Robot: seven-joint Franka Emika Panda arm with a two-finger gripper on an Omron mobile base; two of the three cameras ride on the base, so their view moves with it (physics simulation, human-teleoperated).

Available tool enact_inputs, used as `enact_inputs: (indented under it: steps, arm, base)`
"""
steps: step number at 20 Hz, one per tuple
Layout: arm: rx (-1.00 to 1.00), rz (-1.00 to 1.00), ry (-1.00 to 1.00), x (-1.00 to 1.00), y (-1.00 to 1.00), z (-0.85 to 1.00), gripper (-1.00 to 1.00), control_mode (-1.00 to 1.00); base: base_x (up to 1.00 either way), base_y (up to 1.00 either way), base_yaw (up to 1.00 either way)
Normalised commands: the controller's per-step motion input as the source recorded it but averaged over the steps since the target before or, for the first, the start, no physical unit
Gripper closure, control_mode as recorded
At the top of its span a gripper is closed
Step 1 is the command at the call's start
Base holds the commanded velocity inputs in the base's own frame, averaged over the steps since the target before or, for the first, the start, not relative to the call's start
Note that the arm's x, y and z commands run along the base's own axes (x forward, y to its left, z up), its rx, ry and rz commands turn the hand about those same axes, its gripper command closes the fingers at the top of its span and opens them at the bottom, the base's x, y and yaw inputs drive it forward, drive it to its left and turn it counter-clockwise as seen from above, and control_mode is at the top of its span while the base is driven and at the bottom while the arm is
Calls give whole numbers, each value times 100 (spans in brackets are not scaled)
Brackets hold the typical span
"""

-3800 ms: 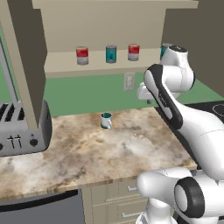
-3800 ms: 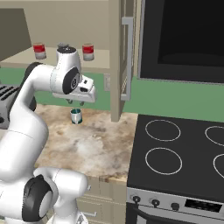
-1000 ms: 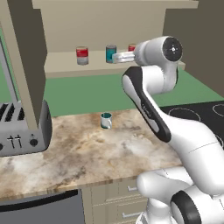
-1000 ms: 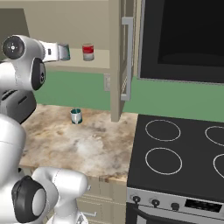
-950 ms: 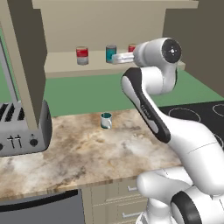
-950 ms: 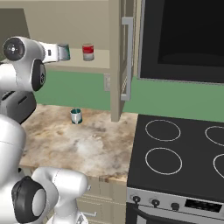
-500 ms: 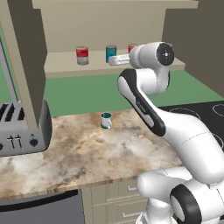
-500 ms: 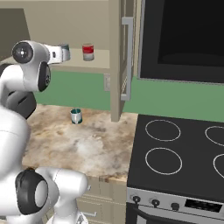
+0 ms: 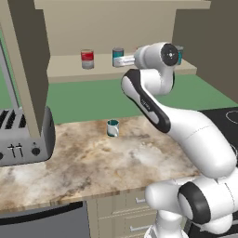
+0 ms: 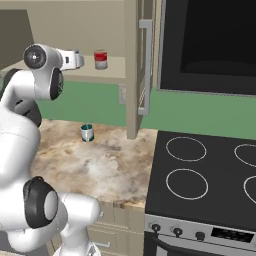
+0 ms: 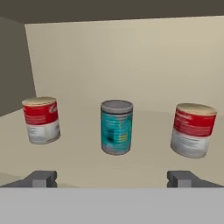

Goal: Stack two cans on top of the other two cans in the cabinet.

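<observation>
The cabinet shelf [image 11: 131,168] carries three cans in a row in the hand view: a red-and-white can [image 11: 41,120] on the left, a teal can [image 11: 117,127] in the middle and a second red-and-white can [image 11: 192,129] on the right. My gripper [image 11: 113,179] is open, level with the shelf and centred on the teal can, a short way short of it. In the left base view the gripper [image 9: 116,61] hangs in front of the teal can [image 9: 118,51], with the red-and-white can [image 9: 87,59] to its left. Another teal can [image 9: 180,52] peeks out behind my wrist.
A teal-and-white mug [image 9: 112,127] stands on the marble counter [image 9: 93,162] below the shelf. A toaster [image 9: 23,139] sits at the left, a black stove [image 10: 210,175] at the right. The dark door panel [image 9: 28,60] hangs open on the left; a handled door [image 10: 145,65] is on the right.
The hand has risen from in front of the shelf's right end to shelf level and swung left, now pointing at the middle teal can. The cans and mug have not moved.
</observation>
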Motion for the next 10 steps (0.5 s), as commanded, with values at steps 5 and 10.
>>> enact_inputs:
  steps: [5, 10]
  arm:
    - [0, 0, 4, 30, 0, -1, -100, -100]
    - [0, 1, 6, 23, 0, -4, -100, -100]
  base:
    - [0, 0, 0]
    - [0, 0, 0]
